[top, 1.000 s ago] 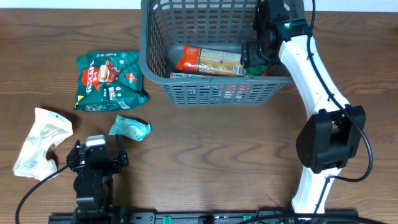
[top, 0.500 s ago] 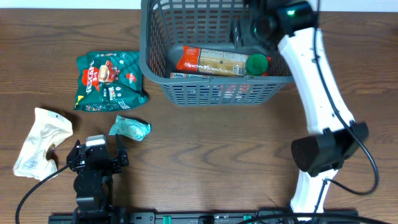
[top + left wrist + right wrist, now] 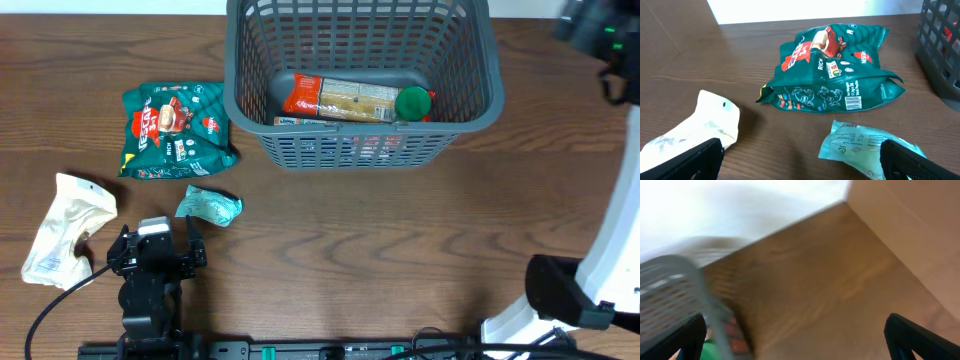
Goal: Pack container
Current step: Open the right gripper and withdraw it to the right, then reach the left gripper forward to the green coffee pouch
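The container [image 3: 248,118], a dark grey slotted basket, stands at the back centre of the table. In it lie a long orange-and-tan packet [image 3: 340,97] and a green round item [image 3: 413,102]. My right gripper [image 3: 795,345] is open and holds nothing. It hangs over bare wood to the right of the basket, whose blurred rim [image 3: 690,280] shows at the left, and overhead its arm [image 3: 600,25] shows at the far right corner. My left gripper [image 3: 155,250] is open near the front edge. A small teal packet [image 3: 860,147] lies just ahead of its right finger.
A dark green coffee packet [image 3: 175,130] lies left of the basket, with the teal packet [image 3: 210,205] in front of it. A cream-white packet [image 3: 65,225] lies at the front left. The right arm's base [image 3: 570,300] stands at the front right.
My right gripper has come up out of the basket and swung to the far right, its jaws wider. The green item stays in the basket. The left arm has not moved.
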{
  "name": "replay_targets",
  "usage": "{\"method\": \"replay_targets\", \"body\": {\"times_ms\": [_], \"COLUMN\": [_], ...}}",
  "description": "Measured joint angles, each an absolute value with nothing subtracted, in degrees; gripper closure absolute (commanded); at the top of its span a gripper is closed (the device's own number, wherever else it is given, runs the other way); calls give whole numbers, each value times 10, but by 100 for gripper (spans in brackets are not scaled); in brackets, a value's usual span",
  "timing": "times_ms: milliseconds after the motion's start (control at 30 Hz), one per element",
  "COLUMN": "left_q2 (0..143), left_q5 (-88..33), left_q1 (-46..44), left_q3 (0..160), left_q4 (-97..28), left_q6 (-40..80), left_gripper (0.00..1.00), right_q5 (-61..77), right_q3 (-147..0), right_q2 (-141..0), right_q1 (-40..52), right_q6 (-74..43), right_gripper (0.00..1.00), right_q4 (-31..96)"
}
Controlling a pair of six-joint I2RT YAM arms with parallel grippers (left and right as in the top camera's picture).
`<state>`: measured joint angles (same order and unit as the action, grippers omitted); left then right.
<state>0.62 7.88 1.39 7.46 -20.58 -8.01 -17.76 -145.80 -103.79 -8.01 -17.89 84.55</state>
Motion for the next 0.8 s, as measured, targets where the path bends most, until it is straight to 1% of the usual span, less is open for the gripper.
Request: {"method": "replay_targets", "body": {"times_ms": [67,200,633,800], "left_q2": [6,6,6,15], "left_q5": [79,79,63,47], "left_q1": [14,14,14,14], "left_q3": [75,75,73,79], "left_q4": [-206,-206,-196,-216], "left_q6": [-80,-80,-79,-41], "left_gripper": [1,1,2,2], "right_q5": [-168,-150,-135,-135], "right_q3": [-1457,-1457,-1457,-1457], "right_q2": [-1038,-1038,-1038,-1038], "right_q1": [-104,-126,-127,-127], "right_q6": [-185,-192,-193,-194], "right_gripper": [1,1,1,1], "right_q4": [854,865,866,866]}}
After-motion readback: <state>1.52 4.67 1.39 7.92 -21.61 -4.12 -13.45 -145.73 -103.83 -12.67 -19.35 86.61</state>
